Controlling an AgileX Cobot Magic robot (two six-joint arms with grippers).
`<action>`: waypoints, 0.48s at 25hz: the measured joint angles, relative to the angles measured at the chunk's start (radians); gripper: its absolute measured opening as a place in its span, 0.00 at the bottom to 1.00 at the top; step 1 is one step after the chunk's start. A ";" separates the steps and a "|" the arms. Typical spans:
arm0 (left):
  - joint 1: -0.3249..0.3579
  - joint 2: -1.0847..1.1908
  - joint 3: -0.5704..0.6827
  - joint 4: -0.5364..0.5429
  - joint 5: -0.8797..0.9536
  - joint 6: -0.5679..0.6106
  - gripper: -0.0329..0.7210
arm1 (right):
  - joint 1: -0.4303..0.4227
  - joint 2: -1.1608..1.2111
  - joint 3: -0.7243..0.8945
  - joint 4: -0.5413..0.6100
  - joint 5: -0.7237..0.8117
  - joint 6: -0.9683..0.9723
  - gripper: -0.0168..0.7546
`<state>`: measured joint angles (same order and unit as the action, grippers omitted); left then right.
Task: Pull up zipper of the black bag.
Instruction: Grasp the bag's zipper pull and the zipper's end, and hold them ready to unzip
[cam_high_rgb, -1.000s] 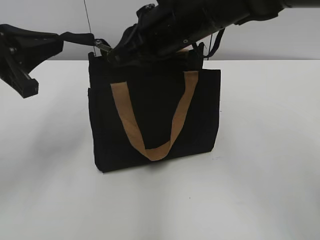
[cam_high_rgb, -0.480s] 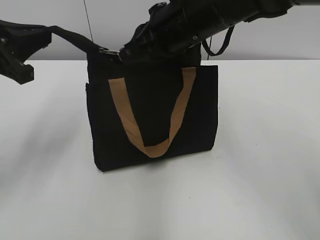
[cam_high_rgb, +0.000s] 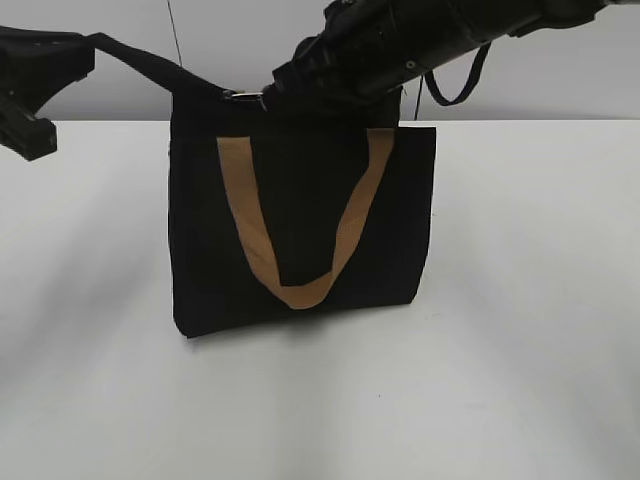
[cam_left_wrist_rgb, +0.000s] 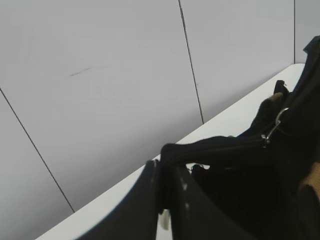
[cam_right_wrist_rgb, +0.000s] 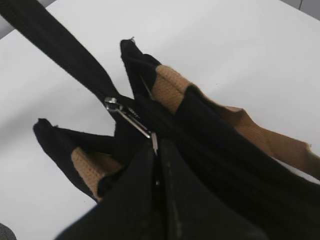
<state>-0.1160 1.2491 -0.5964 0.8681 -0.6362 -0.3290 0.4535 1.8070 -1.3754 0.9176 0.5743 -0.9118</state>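
Note:
The black bag (cam_high_rgb: 300, 220) stands upright on the white table with a tan handle loop (cam_high_rgb: 250, 240) hanging down its front. My left gripper (cam_high_rgb: 85, 45) is shut on a black strap (cam_high_rgb: 140, 60) that runs taut from the bag's top left corner; the left wrist view shows the jaws (cam_left_wrist_rgb: 167, 170) pinching that strap (cam_left_wrist_rgb: 215, 147). My right gripper (cam_high_rgb: 272, 95) reaches across to the bag's top edge and is shut on the silver zipper pull (cam_high_rgb: 246, 97). The right wrist view shows the jaws (cam_right_wrist_rgb: 156, 150) closed on the zipper pull (cam_right_wrist_rgb: 129, 116).
The white table (cam_high_rgb: 520, 300) spreads all round the bag. A grey panelled wall (cam_left_wrist_rgb: 125, 75) stands behind the table's far edge. The right arm (cam_high_rgb: 440, 35) crosses above the bag's top right.
My right gripper has moved right along the bag's top with the zipper pull. My left gripper has risen and drawn the strap taut. The bag has shifted slightly left.

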 joint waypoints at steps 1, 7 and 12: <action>0.000 0.000 0.001 -0.003 0.000 0.000 0.08 | -0.007 -0.001 0.000 -0.004 0.006 0.007 0.02; 0.000 0.000 0.007 -0.007 0.003 0.000 0.07 | -0.050 -0.002 0.000 -0.013 0.040 0.035 0.02; 0.004 -0.012 0.007 -0.046 0.052 0.000 0.07 | -0.102 -0.005 0.000 -0.060 0.036 0.047 0.02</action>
<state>-0.1118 1.2370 -0.5894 0.8217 -0.5846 -0.3290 0.3515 1.8019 -1.3754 0.8579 0.6107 -0.8649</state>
